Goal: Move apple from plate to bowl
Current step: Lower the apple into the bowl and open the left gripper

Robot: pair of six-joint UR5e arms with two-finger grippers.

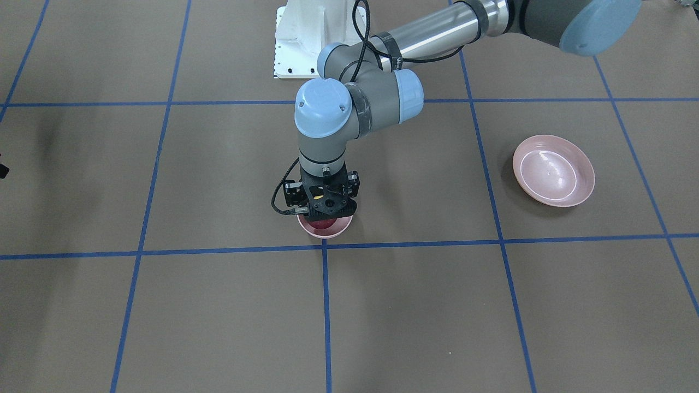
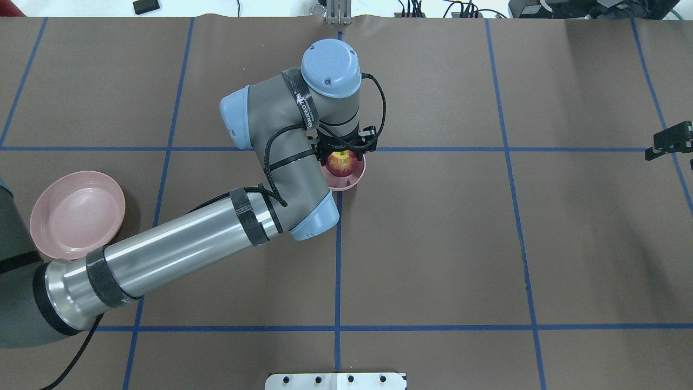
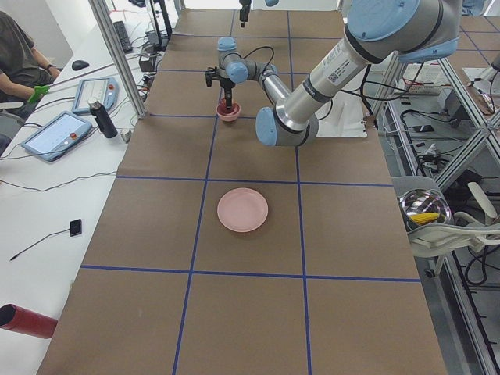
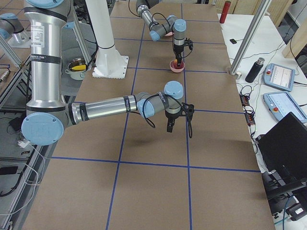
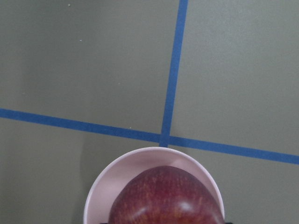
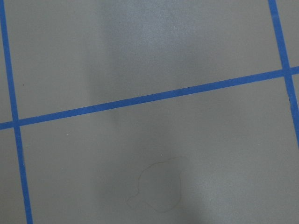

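Observation:
The dark-red apple [image 2: 342,163] sits low inside the small pink bowl [image 2: 354,181] near the table's middle, where two blue tape lines cross. My left gripper [image 2: 344,153] stands straight down over it and looks shut on the apple; its fingers are hidden by the wrist. The left wrist view shows the apple [image 5: 163,196] close up, filling the bowl [image 5: 140,168]. The wide pink plate [image 2: 77,214] lies bare at the left, beside my left arm. My right gripper [image 2: 670,142] hangs at the right edge; its jaws do not show clearly.
Blue tape lines divide the brown table [image 2: 433,244] into squares. The white robot base [image 1: 300,38] stands at the robot's edge. A person sits beside tablets and a dark bottle [image 3: 101,119] on the white side bench [image 3: 47,203].

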